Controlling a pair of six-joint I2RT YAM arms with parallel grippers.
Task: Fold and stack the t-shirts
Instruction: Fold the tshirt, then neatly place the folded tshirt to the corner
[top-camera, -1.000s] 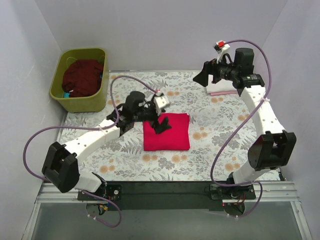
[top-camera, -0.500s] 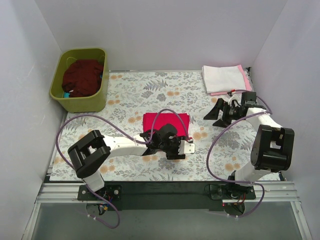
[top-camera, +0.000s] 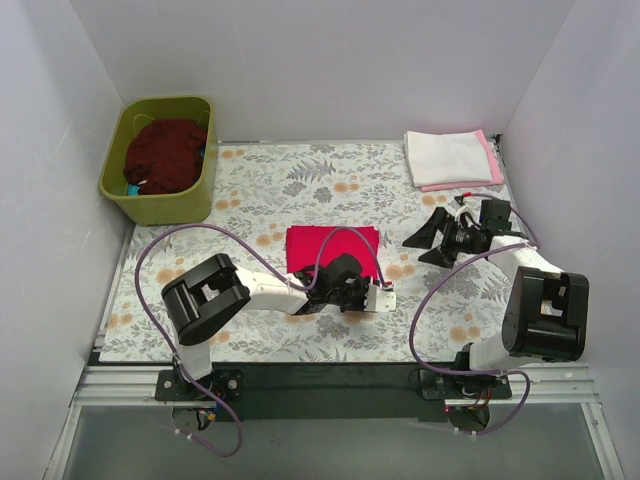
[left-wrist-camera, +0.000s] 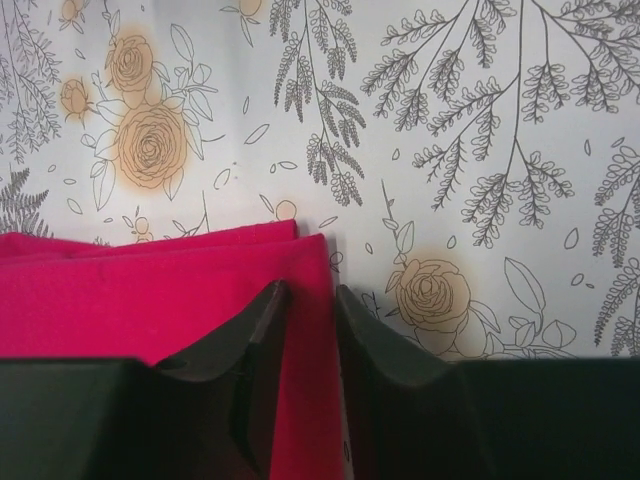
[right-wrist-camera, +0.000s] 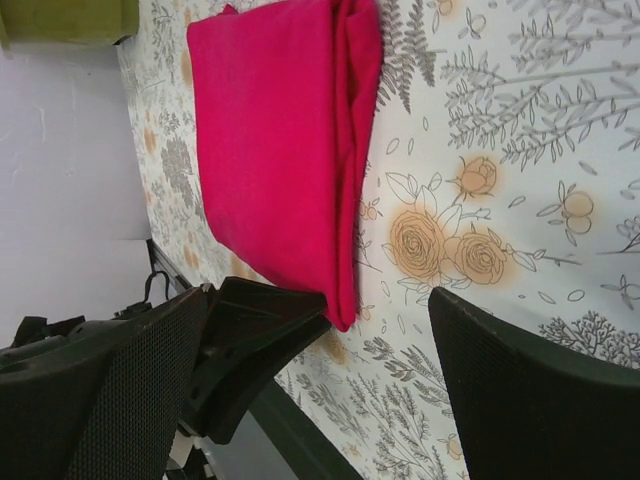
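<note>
A folded crimson-red t-shirt (top-camera: 333, 248) lies mid-table. My left gripper (top-camera: 343, 282) lies low at its near right corner. In the left wrist view the red t-shirt (left-wrist-camera: 150, 290) fills the lower left, and my left gripper (left-wrist-camera: 307, 292) has its jaws close together, shut on the cloth's right edge. My right gripper (top-camera: 430, 235) hovers open just right of the shirt. Its wrist view shows the red t-shirt (right-wrist-camera: 280, 130) ahead of my right gripper (right-wrist-camera: 318, 292), which holds nothing. A white t-shirt (top-camera: 445, 155) lies folded on a pale pink one (top-camera: 455, 186) at the far right. A dark maroon t-shirt (top-camera: 165, 150) sits in the tub.
The olive-green tub (top-camera: 160, 207) stands at the far left corner. A floral table cloth (top-camera: 300, 180) covers the table. White walls close in on three sides. Purple cables loop over both arms near the front edge.
My left arm came down from above the shirt's far middle to its near right corner, and its jaws closed onto the edge. My right arm dropped from beside the white stack to above the table right of the shirt.
</note>
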